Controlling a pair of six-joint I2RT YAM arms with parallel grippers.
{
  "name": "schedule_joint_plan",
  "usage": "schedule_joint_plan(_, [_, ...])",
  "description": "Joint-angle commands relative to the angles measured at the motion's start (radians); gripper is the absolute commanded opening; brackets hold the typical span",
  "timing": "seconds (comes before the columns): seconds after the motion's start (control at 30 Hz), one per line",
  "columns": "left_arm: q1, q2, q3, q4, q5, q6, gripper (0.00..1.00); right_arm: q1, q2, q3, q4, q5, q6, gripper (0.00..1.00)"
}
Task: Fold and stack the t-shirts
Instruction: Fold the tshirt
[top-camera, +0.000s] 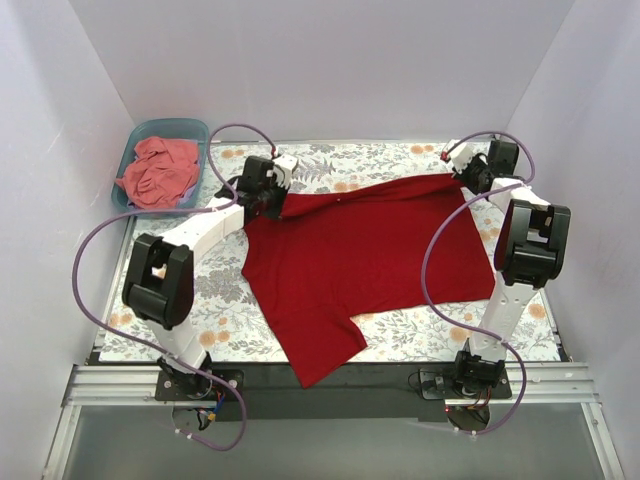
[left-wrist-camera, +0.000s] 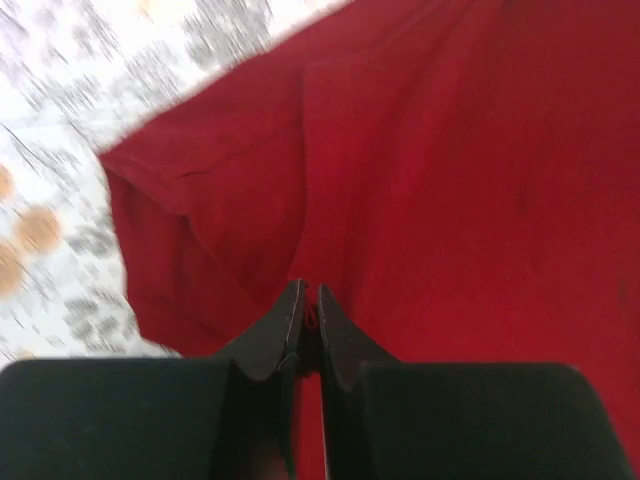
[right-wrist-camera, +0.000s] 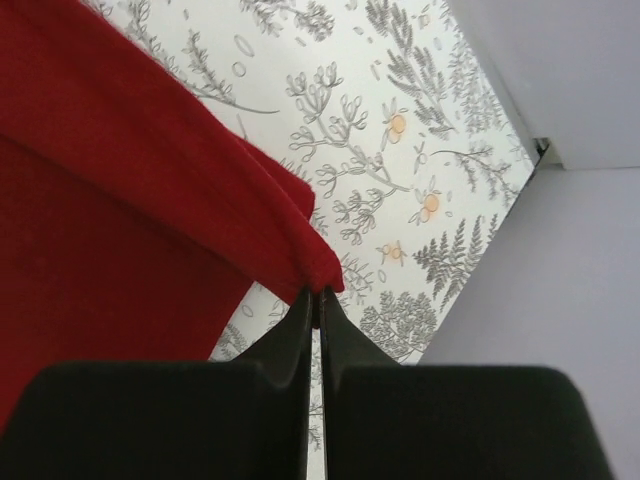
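Note:
A deep crimson t-shirt (top-camera: 365, 255) lies spread on the flowered table, one sleeve hanging over the near edge. My left gripper (top-camera: 272, 203) is shut on the shirt's far left edge; in the left wrist view the gripper (left-wrist-camera: 311, 295) pinches red cloth (left-wrist-camera: 450, 180). My right gripper (top-camera: 468, 180) is shut on the shirt's far right corner; in the right wrist view the gripper (right-wrist-camera: 317, 295) holds that corner (right-wrist-camera: 150, 200) lifted off the table. A salmon-pink t-shirt (top-camera: 158, 170) lies crumpled in the teal tub (top-camera: 200, 132).
The teal tub stands at the far left corner beside the white wall. White walls close in the table on three sides. The flowered tablecloth (top-camera: 225, 290) shows bare at the left of the red shirt. Purple cables loop from both arms.

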Motion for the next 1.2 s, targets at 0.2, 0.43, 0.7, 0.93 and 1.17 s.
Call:
schedule_joint_plan(0.2, [-0.056,-0.093,-0.109,-0.094,-0.076,-0.026,0.0,-0.01,-0.04,-0.04,-0.017,-0.042,-0.065,0.01])
schedule_joint_plan(0.43, [-0.041,-0.123,-0.088,-0.128,-0.05,-0.026,0.0,-0.016,-0.104,-0.08,-0.023,-0.045,-0.119,0.01])
schedule_joint_plan(0.7, [-0.039,-0.203,-0.078,-0.206,0.02,-0.014,0.0,-0.03,-0.108,-0.089,-0.031,-0.045,-0.126,0.01])
schedule_joint_plan(0.93, [-0.056,-0.157,-0.064,-0.238,0.065,-0.035,0.0,-0.03,-0.088,-0.1,-0.037,-0.042,-0.14,0.01])
schedule_joint_plan(1.17, [-0.059,-0.184,-0.124,-0.301,0.118,0.003,0.0,-0.033,-0.126,-0.181,-0.042,-0.043,-0.208,0.01])
